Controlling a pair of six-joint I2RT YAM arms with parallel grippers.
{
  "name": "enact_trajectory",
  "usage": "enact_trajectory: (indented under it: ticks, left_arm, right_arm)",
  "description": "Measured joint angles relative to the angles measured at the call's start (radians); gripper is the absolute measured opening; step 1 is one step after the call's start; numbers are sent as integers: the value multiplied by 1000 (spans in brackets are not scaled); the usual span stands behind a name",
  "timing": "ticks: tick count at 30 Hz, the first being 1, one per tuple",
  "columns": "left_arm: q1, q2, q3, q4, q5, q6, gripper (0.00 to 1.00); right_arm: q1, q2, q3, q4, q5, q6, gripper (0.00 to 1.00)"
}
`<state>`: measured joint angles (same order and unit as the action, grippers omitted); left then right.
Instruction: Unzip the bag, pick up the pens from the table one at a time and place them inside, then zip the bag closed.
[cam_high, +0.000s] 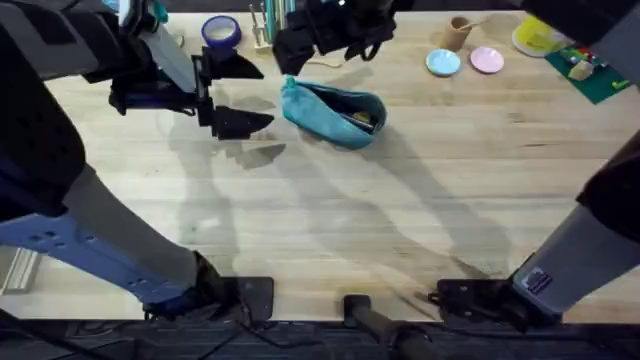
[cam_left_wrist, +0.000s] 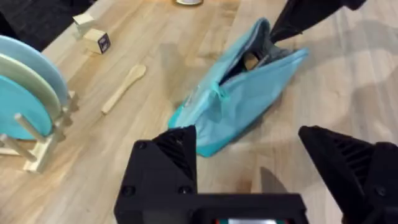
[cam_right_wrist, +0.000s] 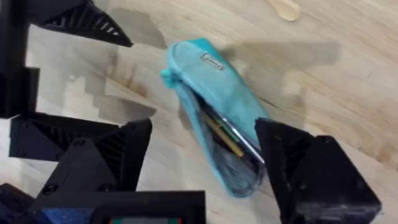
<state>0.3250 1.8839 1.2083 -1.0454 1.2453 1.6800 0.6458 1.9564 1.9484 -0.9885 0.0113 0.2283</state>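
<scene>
Two black grippers hang over the table (cam_high: 330, 230), both spread wide with nothing between their fingers. Nearest the arm bases lies bare wood. Farther out, the left gripper (cam_high: 238, 95) sits just to the left of the bag (cam_high: 335, 112), its fingers apart and clear of the fabric. The bag lies on the table, its zipper open along the top. In the right wrist view the right gripper (cam_right_wrist: 202, 152) hovers directly above the bag's open mouth, and slim pens (cam_right_wrist: 227, 134) lie inside it, though their colours are hard to tell. Beyond the bag, a blue tape roll (cam_high: 221, 32), a wooden cup (cam_high: 457, 33) and two small round dishes (cam_high: 465, 61) stand along the far edge.
</scene>
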Motion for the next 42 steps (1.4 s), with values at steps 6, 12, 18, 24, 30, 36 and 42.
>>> enact_trajectory:
  ticks: [6,12,18,24,30,36,42]
  left_arm:
    - [51,0,0,-102,-12,117,994]
    - [92,0,0,-152,-13,197,994]
    - [108,0,0,-153,-13,222,993]
    - [108,0,0,-153,-15,228,993]
    - [108,0,0,-153,-15,229,993]
    - [108,0,0,-153,-16,229,993]
    - [108,0,0,-153,-16,229,993]
  right_arm:
    - [67,0,2,0,0,3,998]
    - [106,0,39,-1,0,3,998]
    - [109,-3,52,-1,0,3,998]
    - [109,-3,52,60,0,3,998]
    - [109,0,52,92,56,31,998]
    - [110,45,53,94,130,148,998]
    - [133,86,29,145,194,212,998]
